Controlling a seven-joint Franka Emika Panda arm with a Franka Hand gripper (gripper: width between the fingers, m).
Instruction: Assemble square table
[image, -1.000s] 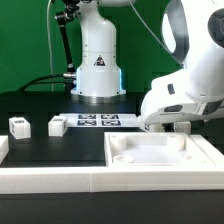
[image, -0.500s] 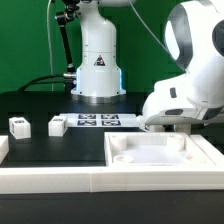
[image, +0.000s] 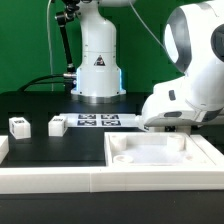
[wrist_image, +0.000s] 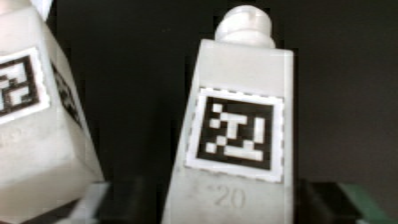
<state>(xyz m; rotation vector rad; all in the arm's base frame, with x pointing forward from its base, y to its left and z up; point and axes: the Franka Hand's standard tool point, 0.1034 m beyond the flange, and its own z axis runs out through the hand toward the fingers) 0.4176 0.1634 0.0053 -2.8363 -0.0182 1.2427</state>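
Note:
The white square slab (image: 118, 152) with recessed holes lies at the front on the exterior view's right. My gripper (image: 172, 127) is low behind its far edge, mostly hidden by the arm's white housing. In the wrist view a white leg (wrist_image: 240, 100) with a black-and-white tag and a rounded tip lies between the jaws of my gripper (wrist_image: 228, 202). The dark fingers (wrist_image: 134, 200) are spread wide apart. A second tagged leg (wrist_image: 27, 110) lies close beside it. Two small white tagged blocks (image: 18, 125) (image: 56, 126) stand on the exterior view's left.
The marker board (image: 98, 121) lies flat at the back centre, in front of a white robot base (image: 97, 60). A long white rail (image: 60, 180) runs along the front edge. The table top is black; the backdrop is green.
The arm's upper housing has shifted slightly toward the exterior view's right. The gripper stays low behind the slab. The slab and blocks have not moved.

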